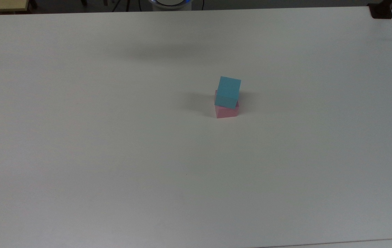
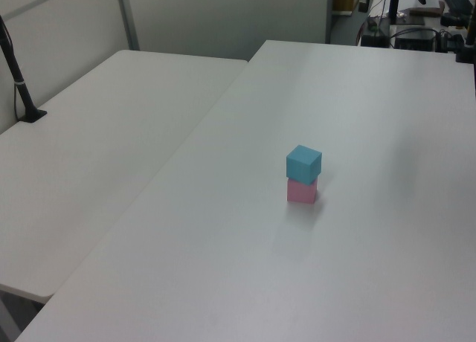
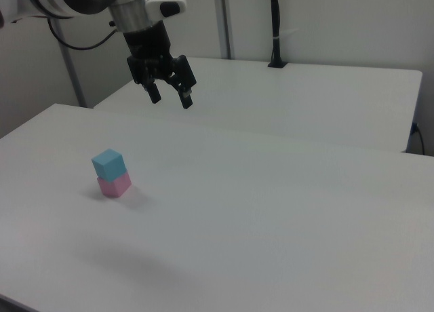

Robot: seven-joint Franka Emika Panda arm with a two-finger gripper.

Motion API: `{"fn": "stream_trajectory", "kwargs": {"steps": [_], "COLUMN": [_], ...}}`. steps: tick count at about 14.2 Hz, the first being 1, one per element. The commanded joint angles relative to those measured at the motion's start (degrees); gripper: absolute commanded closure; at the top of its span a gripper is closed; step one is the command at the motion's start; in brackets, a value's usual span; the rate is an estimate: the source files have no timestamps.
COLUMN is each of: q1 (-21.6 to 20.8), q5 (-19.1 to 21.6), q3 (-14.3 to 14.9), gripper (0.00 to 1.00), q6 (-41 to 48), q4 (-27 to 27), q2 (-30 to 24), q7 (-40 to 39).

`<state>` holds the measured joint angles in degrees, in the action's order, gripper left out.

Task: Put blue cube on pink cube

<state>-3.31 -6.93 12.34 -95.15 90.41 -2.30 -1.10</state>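
White tabletop (image 1: 113, 155) carrying a small matte sky-blue cube (image 1: 228, 91) stacked squarely on a same-sized pale pink cube (image 1: 226, 112), slightly twisted. In the right view, the black two-finger gripper (image 3: 171, 95) hangs above the table at about 1 o'clock from the stack, well apart, jaws spread and empty.

white table (image 1: 113, 155) | second white table (image 2: 89, 134) beside it, on the left view's left | black post (image 2: 18, 82) clamped at second table's far edge | grey partition wall (image 2: 223, 15) behind
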Motion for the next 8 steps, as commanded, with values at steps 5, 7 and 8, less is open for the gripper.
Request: {"fn": "stream_trajectory", "kwargs": {"steps": [5, 7, 8], "q1": [-1.1, -1.1, -1.1], "q5": [2.4, 2.5, 2.6], "q3": [1.1, 1.1, 1.1], "gripper": [0.0, 0.0, 0.0], "q6": [0.6, 0.8, 0.8], "q4": [-0.9, -0.8, -0.9], "q2": [0.3, 0.2, 0.3], "q7": [-0.7, -0.6, -0.7]}}
